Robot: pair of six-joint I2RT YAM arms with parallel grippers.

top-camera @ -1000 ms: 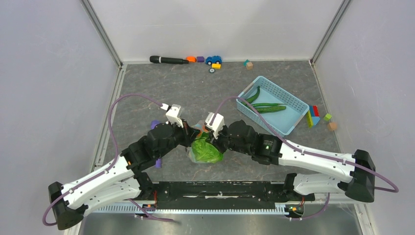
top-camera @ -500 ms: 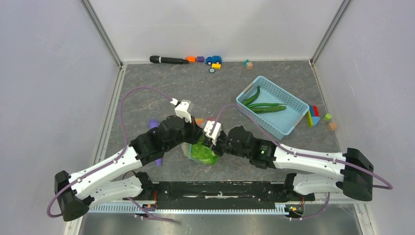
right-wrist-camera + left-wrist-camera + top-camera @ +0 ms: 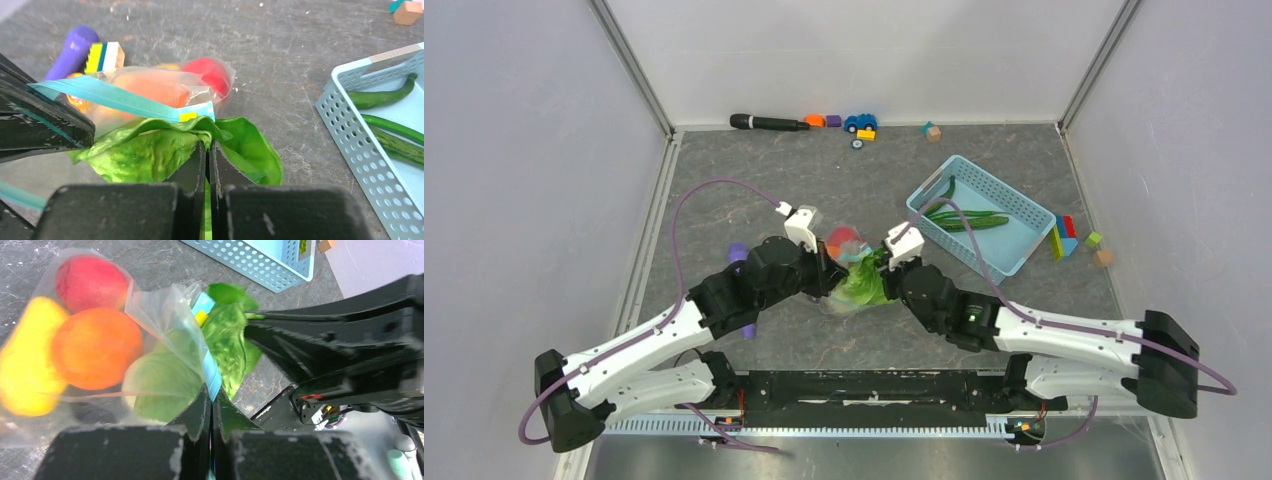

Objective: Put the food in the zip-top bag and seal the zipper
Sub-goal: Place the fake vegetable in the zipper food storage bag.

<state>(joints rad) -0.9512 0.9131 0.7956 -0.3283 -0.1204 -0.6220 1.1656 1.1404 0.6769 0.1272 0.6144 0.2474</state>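
Grey table [image 3: 724, 170], bagged yellow mango [image 3: 25, 355] plain only from left wrist

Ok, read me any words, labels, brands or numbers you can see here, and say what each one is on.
No text can be read in any view.
The red mark on the right arm may be a label, too blurred to read.
The yellow patch on the blue zipper is blank.
The basket and lettuce show no print.
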